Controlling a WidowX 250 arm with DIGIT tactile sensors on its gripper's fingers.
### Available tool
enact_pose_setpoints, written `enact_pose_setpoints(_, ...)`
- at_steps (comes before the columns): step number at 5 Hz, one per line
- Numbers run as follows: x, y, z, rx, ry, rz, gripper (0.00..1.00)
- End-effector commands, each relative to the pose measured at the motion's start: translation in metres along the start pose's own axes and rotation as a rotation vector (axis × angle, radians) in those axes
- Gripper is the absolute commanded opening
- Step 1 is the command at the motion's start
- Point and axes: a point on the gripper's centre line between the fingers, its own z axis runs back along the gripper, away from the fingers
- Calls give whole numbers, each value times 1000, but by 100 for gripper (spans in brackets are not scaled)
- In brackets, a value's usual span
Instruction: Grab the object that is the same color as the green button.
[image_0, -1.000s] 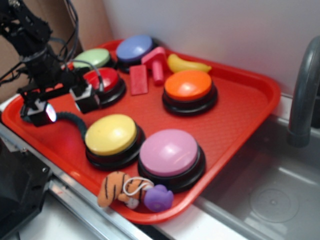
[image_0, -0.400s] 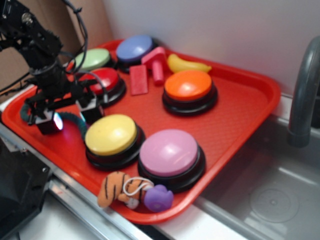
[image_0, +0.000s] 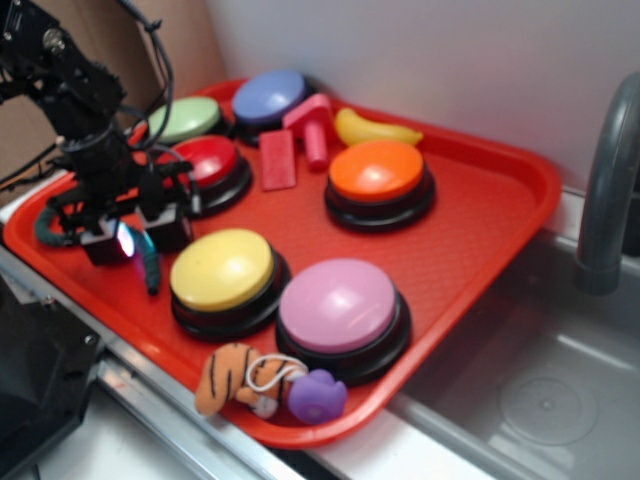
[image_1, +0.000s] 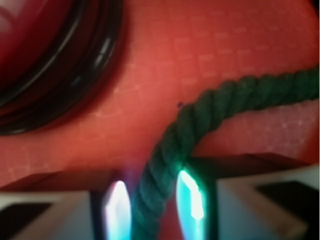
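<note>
Exterior view: the gripper (image_0: 135, 240) is seen lowered onto the red plastic tray (image_0: 480, 230), its jaws narrowed around the dark green twisted rope (image_0: 150, 265); the pale green domed button (image_0: 185, 117) lies beyond it.

Wrist view: the rope (image_1: 200, 125), coarse and spiralled, is shown between the lit fingers (image_1: 117, 207) on the tray's (image_1: 210, 45) textured surface. No writing is legible.
</note>
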Motion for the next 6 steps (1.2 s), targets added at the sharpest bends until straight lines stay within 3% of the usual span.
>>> enact_pose_setpoints(1,7,-8,55,-24,-54,-160,0)
enact_pose_setpoints(2,11,-13,80,-14,-41,-239,0)
enact_pose_setpoints(4,10,-37,131,-9,25,-613,0)
enact_pose_setpoints(6,2,-49,159,-54,63,-900,0)
